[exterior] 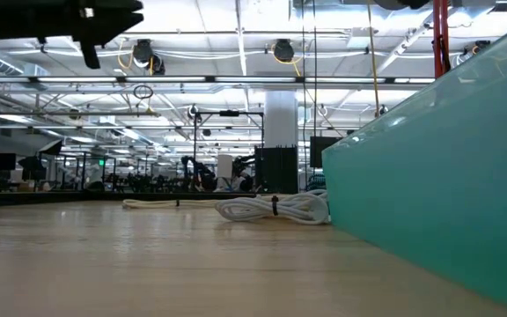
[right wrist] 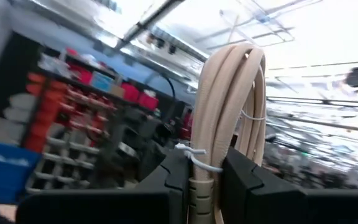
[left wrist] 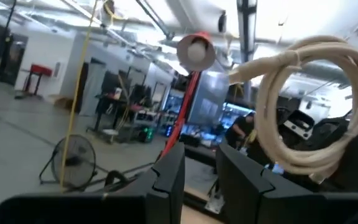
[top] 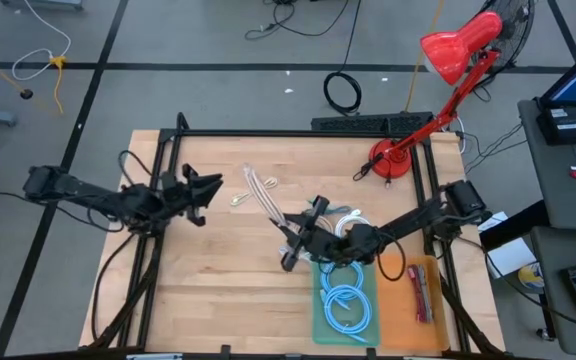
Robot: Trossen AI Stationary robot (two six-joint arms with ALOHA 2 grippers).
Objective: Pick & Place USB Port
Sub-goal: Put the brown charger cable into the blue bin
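Beige cable coil (right wrist: 229, 124) clamped in right gripper (right wrist: 207, 180) near teal tray (top: 320, 310) edge; left gripper (top: 206, 192) empty, slightly parted.

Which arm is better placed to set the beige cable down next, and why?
The right: the right gripper is shut on the beige cable coil, lifted beside the teal tray. The left gripper waits apart.

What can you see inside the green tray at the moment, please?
The green tray holds a coiled light-blue cable. Its far end is covered by the right gripper, which is shut on a beige cable bundle, so anything beneath cannot be seen.
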